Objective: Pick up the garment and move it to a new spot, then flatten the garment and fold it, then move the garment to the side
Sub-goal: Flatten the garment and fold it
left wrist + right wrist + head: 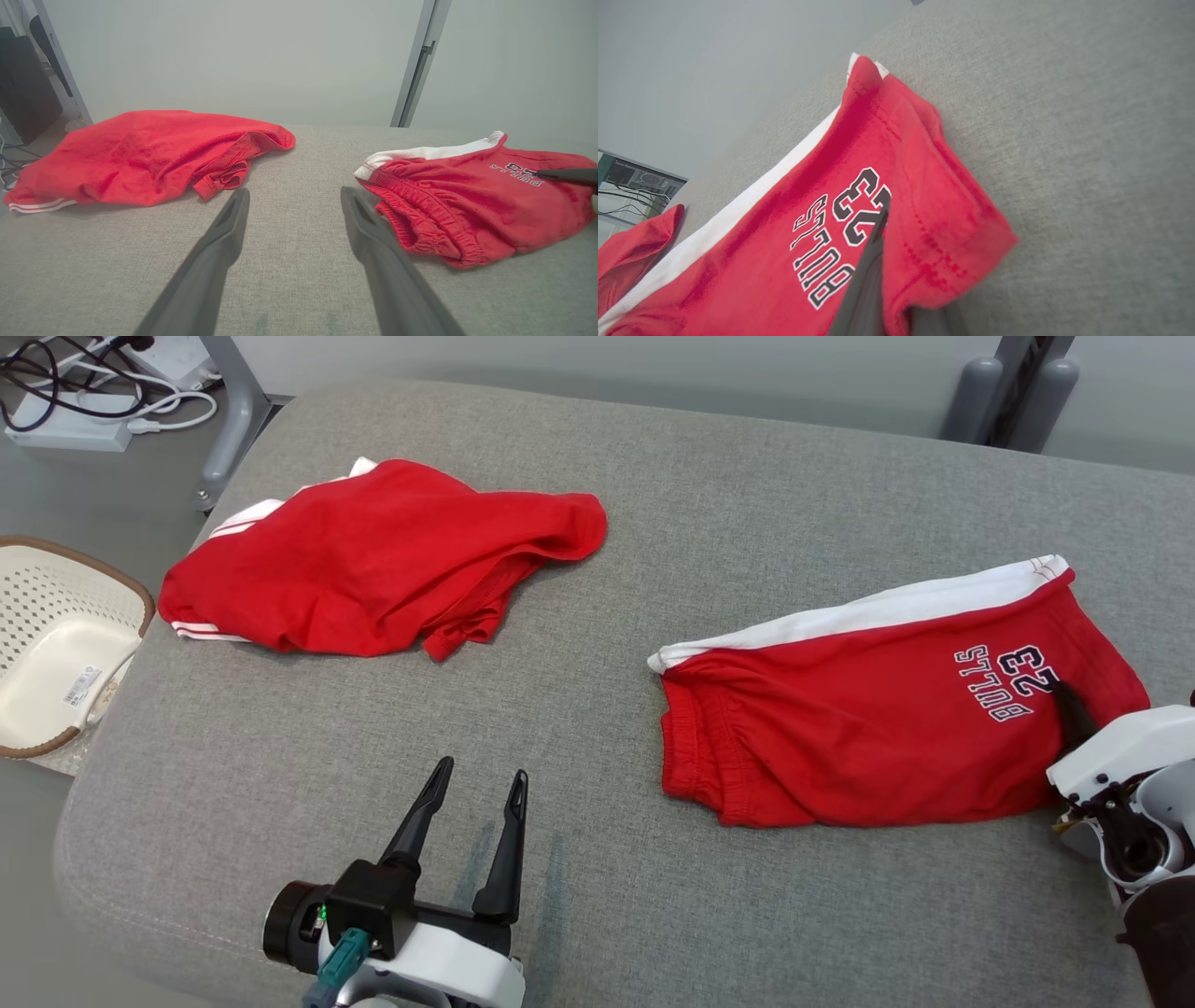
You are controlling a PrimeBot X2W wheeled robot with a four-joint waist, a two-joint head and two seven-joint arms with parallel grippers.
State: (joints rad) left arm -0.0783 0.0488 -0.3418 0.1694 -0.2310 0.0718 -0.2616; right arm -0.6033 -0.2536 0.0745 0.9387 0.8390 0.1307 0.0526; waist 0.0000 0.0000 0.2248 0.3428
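The garment (868,728) is a pair of red shorts with a white side stripe and "BULLS 23" print, lying folded on the right of the grey padded table (607,504). My right gripper (1064,695) is shut on its right hem beside the print. In the right wrist view one dark finger lies on top of the garment (840,196) and the cloth covers the other, so the right gripper (886,218) pinches the fabric. My left gripper (481,773) stands open over bare table near the front edge, left of the shorts (467,210). Nothing sits between the left gripper's (294,193) fingers.
A second red garment (373,555) with white stripes lies crumpled at the table's back left (140,154). A cream perforated basket (56,644) stands off the table's left edge. A power strip and cables (75,415) lie on the floor beyond. Grey posts (1004,397) rise behind the table.
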